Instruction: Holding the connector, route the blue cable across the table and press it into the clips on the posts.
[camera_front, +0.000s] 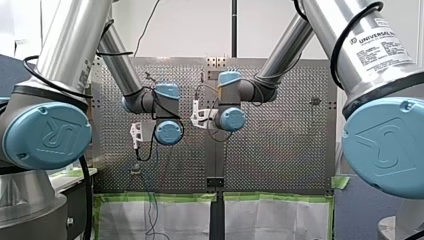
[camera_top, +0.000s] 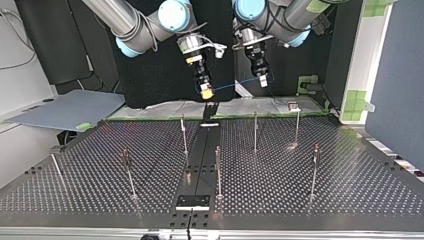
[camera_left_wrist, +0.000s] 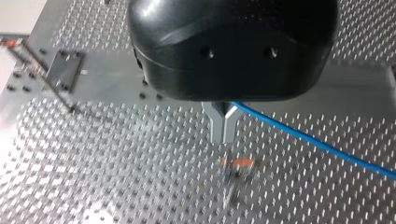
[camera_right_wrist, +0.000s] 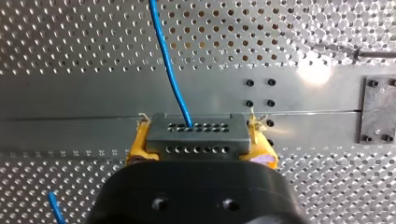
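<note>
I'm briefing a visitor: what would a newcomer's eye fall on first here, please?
A blue cable spans the gap between both arms above the perforated table, upper middle of the top view. Its grey connector sits clamped in my right arm's jaws; my left arm's jaws pinch the cable. Thin posts stand on it.

A silver perforated metal table (camera_top: 325, 185) spreads below my right claw (camera_top: 206, 92). Beneath the claw a smooth dark metal strip (camera_top: 199, 150) runs along the table's middle to a small black rectangular plate (camera_top: 192, 201). A flat grey-blue board (camera_top: 70, 107) lies well apart from the claw, beside the table.
</note>
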